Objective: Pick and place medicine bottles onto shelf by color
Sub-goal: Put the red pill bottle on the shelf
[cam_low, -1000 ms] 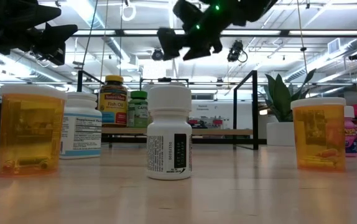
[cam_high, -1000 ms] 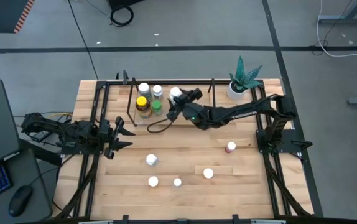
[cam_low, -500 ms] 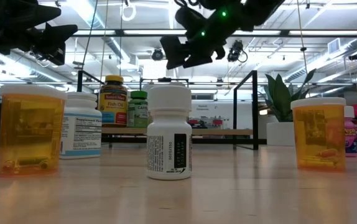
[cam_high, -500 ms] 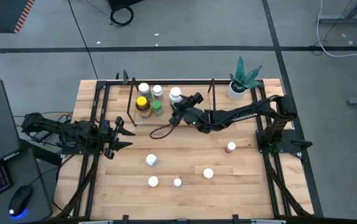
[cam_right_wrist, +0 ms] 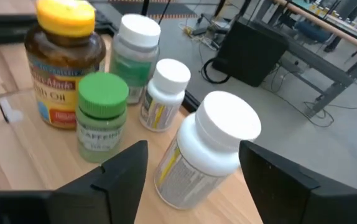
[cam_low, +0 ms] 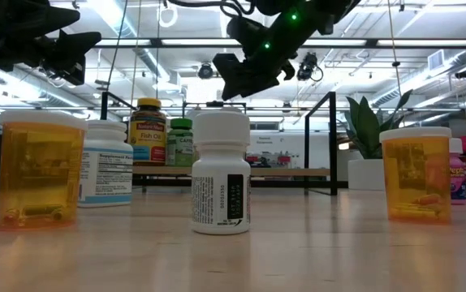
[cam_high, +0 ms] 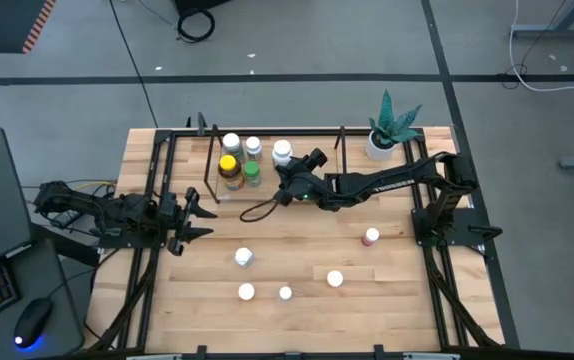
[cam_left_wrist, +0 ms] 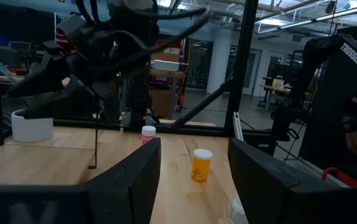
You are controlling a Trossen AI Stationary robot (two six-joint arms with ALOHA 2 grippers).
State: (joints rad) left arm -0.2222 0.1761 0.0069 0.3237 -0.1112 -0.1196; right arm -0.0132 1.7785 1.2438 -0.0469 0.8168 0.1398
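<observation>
The shelf (cam_high: pixel 317 138) stands at the table's far middle. On its board stand two white-capped medicine bottles (cam_high: pixel 231 142), (cam_high: pixel 253 146), a yellow-capped one (cam_high: pixel 228 165), a green-capped one (cam_high: pixel 252 172) and a larger white one (cam_high: pixel 282 152). My right gripper (cam_high: pixel 287 176) hovers open above and just near of the larger white bottle (cam_right_wrist: pixel 206 149), slanting down at it. That bottle stands upright beyond the fingers, untouched. My left gripper (cam_high: pixel 199 215) waits open at the table's left.
Loose bottles stand on the near half of the table: several white-capped ones (cam_high: pixel 244 257), (cam_high: pixel 246 292), (cam_high: pixel 285 293), (cam_high: pixel 335 279) and a pink-capped one (cam_high: pixel 371 236). A potted plant (cam_high: pixel 379 145) stands at the far right beside the shelf. A black cable (cam_high: pixel 252 208) hangs from my right arm in front of the shelf.
My right gripper has tipped its fingers downward and sunk a little over the shelf, drawing slightly toward the table's near edge from the larger white bottle. The bottle has stayed where it stood on the shelf.
</observation>
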